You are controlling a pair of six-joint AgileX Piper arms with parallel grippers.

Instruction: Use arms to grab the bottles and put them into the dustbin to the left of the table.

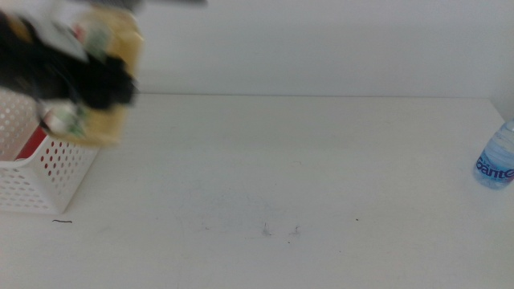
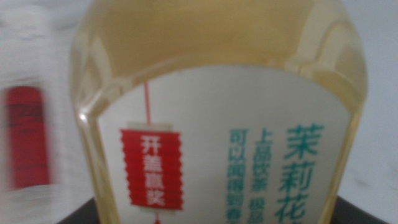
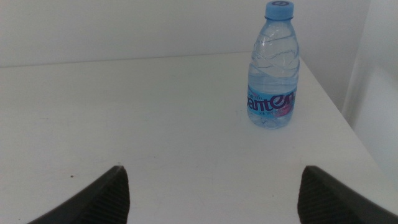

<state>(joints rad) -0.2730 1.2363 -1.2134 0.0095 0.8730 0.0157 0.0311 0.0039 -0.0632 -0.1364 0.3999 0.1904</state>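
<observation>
My left gripper [image 1: 90, 87], a dark blur at the far left, is shut on the yellow tea bottle [image 1: 119, 72] and holds it tilted over the white dustbin [image 1: 44, 172]. That bottle [image 2: 211, 93] fills the left wrist view, green and red label toward the camera. The red soda can [image 1: 32, 144] lies inside the dustbin and shows as a red blur [image 2: 28, 137] beside the bottle. The clear water bottle [image 3: 273, 68] with blue cap stands upright at the table's far right edge [image 1: 496, 164]. My right gripper [image 3: 212, 180] is open, well short of it, and is out of the middle view.
The white table [image 1: 281, 160] carries a few tiny dark marks [image 1: 279, 231] near the front. The dustbin's perforated wall sits at the table's left edge. A white wall rises behind the table.
</observation>
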